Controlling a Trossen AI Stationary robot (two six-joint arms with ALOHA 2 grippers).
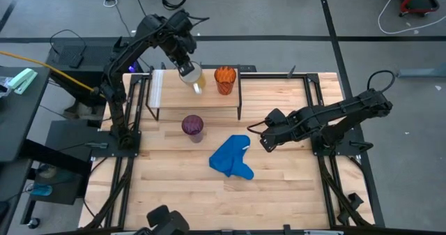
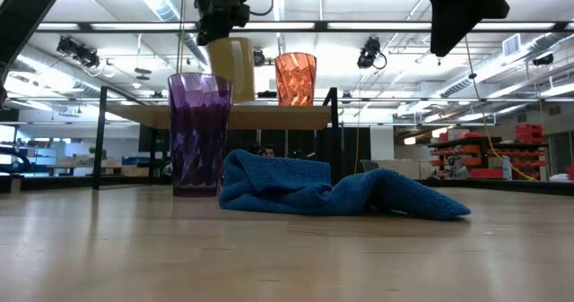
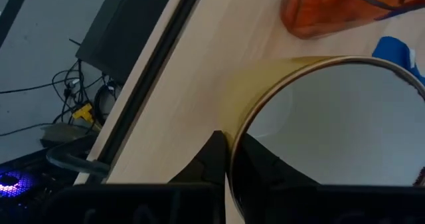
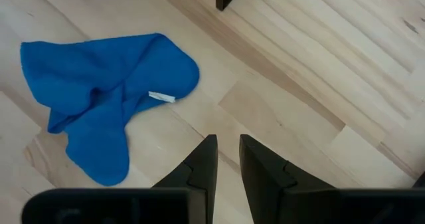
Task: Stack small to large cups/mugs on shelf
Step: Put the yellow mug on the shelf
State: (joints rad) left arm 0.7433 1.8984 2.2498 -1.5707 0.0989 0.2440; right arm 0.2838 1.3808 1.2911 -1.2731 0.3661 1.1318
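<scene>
**Mug over the shelf, held by its rim**

The left gripper (image 1: 189,76) is holding the yellow mug (image 1: 193,75) over the shelf (image 1: 167,94), pinching the mug's rim wall between nearly closed jaws; the left wrist view is showing one finger outside the wall and one inside it. The mug is sitting just beside the orange cup (image 1: 225,79), which is standing upright on the shelf toward the end away from the shelf's white strip. In the low view the mug's base is appearing level with the shelf top, but whether it is resting there or hanging just above cannot be told.

The purple tumbler (image 1: 193,127) is standing upright on the tabletop (image 1: 279,186) just in front of the shelf, not yet placed. The blue cloth (image 1: 232,157) is lying crumpled on the tabletop, farther from the shelf than the tumbler. The right gripper (image 1: 267,143) is waiting above the tabletop, off the shelf's cup end and beyond the cloth, its jaws standing a little apart and holding nothing.

Risks from here: a thin rim pinch is giving little hold, so the mug could be twisting or slipping if the arm is swinging. Releasing before the base is seated could be tipping it. Drifting sideways could be knocking the orange cup off the shelf.
</scene>
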